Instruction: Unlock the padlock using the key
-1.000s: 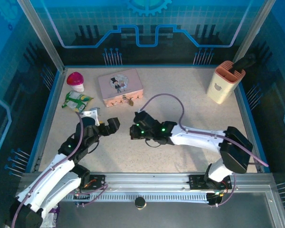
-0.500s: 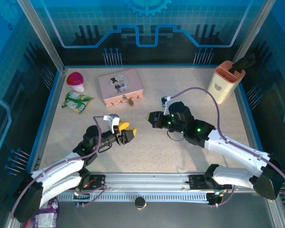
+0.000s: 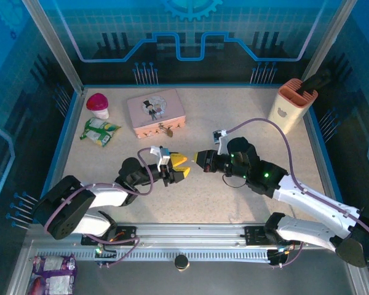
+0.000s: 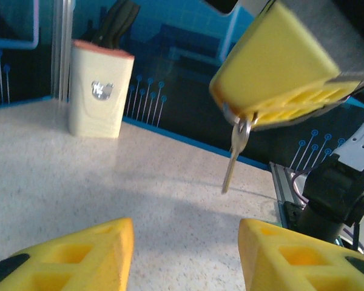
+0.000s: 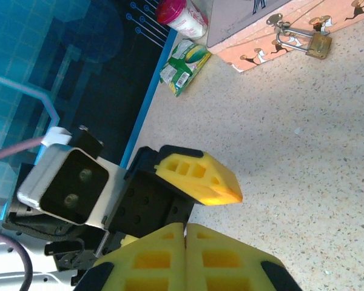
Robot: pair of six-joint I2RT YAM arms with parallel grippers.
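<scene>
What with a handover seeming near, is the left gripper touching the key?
Apart. The left wrist view shows the key hanging from the shut right gripper, with bare table visible between its tip and both fingers of the open left gripper.

Light: bright, even, overhead.
Shadows: soft, on speckled beige tabletop (image 3: 234, 104).
Blur: thin silver metal key (image 4: 232, 159) and yellow block fingertips (image 4: 79, 254) soft.
</scene>
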